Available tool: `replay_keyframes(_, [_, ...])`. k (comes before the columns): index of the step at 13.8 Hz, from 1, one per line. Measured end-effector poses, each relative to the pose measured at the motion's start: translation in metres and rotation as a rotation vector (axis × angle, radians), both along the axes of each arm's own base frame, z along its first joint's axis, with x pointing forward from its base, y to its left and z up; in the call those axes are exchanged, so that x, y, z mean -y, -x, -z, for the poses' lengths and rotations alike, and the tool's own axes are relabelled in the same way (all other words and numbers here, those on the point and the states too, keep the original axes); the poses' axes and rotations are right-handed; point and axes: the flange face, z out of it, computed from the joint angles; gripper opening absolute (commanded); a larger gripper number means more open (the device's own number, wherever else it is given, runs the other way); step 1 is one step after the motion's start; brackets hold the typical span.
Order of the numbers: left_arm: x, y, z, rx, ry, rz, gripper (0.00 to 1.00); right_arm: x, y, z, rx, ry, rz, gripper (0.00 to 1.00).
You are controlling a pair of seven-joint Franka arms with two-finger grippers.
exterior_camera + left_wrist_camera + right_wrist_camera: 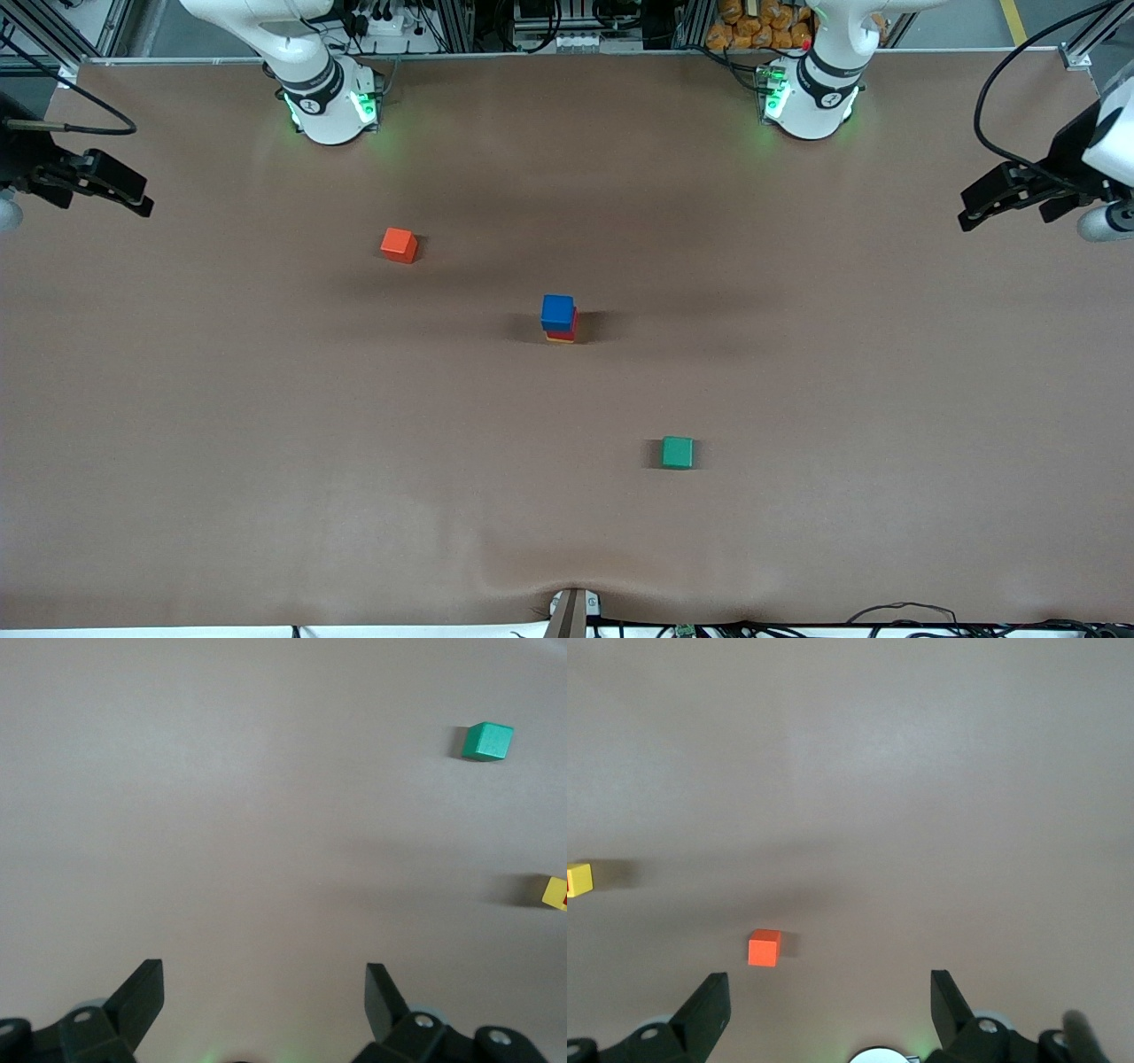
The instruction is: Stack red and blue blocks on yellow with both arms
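In the middle of the table stands one stack: the blue block (557,312) on top, the red block (572,324) under it, and the yellow cube (559,339) at the bottom, showing only as a thin edge. The yellow cube (555,892) also shows at the rim of the left wrist view, and the same yellow cube (578,879) at the rim of the right wrist view. My left gripper (967,213) (264,970) hangs open and empty at the left arm's end of the table. At the right arm's end, my right gripper (142,200) (830,979) is open and empty too. Both are well away from the stack.
An orange cube (400,245) (764,948) lies farther from the front camera than the stack, toward the right arm's end. A green cube (677,452) (487,741) lies nearer to the camera, toward the left arm's end. The brown cloth (266,425) covers the table.
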Motion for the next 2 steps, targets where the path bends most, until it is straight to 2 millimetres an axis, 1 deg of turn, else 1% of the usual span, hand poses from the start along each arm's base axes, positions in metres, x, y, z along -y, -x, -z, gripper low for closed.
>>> replay_keyframes(2, [0.0045, 0.0007, 0.0003, -0.004, 0.000, 0.008, 1.00, 0.0123, -0.0003, -0.0002, -0.001, -0.006, -0.070, 1.00])
